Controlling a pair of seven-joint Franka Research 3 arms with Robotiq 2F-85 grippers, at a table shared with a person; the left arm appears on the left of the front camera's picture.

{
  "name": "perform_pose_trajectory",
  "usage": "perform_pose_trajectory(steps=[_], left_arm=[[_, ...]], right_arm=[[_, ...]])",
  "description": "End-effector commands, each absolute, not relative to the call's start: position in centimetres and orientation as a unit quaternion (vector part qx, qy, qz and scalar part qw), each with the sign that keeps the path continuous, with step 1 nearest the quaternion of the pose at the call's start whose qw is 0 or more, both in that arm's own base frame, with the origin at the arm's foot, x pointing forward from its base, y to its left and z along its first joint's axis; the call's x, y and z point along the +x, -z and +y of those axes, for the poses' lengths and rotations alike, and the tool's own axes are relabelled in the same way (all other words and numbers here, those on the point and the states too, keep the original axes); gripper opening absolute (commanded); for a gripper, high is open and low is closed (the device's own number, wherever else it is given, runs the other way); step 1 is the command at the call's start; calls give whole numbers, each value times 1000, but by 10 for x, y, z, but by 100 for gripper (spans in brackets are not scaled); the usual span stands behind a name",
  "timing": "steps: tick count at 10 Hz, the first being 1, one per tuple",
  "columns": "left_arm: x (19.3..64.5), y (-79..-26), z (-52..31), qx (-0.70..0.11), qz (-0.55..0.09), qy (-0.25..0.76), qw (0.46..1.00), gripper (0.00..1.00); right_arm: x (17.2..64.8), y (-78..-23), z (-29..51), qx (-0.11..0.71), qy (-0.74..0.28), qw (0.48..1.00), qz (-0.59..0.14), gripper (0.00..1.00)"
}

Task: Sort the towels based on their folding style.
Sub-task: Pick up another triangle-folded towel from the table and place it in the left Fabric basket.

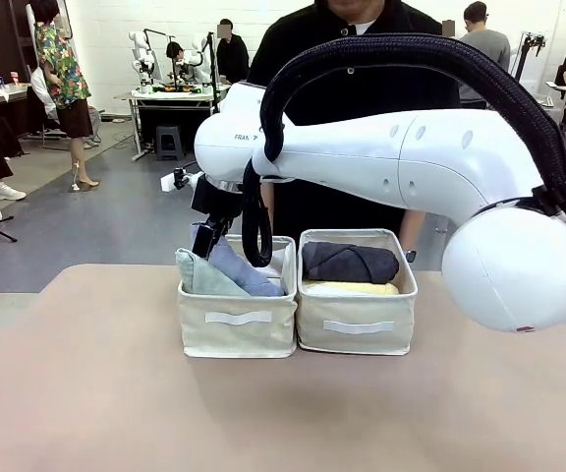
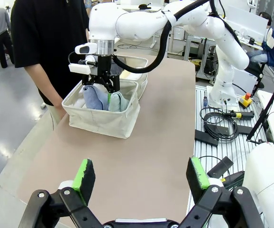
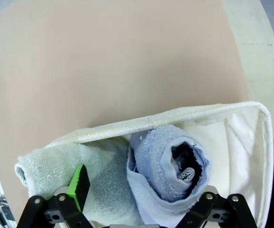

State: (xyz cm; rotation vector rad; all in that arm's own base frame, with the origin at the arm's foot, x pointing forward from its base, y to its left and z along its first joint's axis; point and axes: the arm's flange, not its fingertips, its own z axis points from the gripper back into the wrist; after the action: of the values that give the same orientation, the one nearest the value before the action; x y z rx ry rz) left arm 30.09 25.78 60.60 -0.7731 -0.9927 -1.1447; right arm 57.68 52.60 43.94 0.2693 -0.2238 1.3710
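While the right gripper (image 3: 130, 199) straddles it, the blue towel (image 3: 163, 164) hides one finger.

Two beige fabric bins side by side near the far edge of a tan bench (image 1: 86, 393), touching: left bin (image 1: 238, 332), right bin (image 1: 358, 334), each with a pale strip handle on its front. Behind them, close against the bench, a person in a black top (image 1: 362, 44). On the grey floor beyond, a dark stool (image 1: 169, 143) under a far worktable (image 1: 170, 95). Beside the bench, on a lower surface, coiled black cables (image 2: 218, 124), a flat black box (image 2: 207, 137) and a red button on a yellow base (image 2: 245, 99).
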Motion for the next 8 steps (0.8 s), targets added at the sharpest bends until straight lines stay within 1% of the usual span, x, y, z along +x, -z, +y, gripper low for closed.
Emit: perform_pose_trajectory(steps=[1, 5, 6, 7, 8], left_arm=[[300, -607, 259, -341, -450, 509, 650, 100], [300, -607, 259, -341, -450, 509, 650, 100], [300, -607, 259, -341, -450, 509, 650, 100], [300, -607, 259, -341, -450, 509, 650, 100], [300, -607, 259, -341, -450, 509, 650, 100]], right_arm=[[586, -450, 536, 119, -637, 754, -103, 100], [578, -466, 538, 120, -644, 747, -113, 100], [569, -481, 541, 121, -650, 740, -127, 100], [556, -499, 544, 97, -649, 741, -145, 100], [540, -519, 550, 108, -661, 726, -157, 100]])
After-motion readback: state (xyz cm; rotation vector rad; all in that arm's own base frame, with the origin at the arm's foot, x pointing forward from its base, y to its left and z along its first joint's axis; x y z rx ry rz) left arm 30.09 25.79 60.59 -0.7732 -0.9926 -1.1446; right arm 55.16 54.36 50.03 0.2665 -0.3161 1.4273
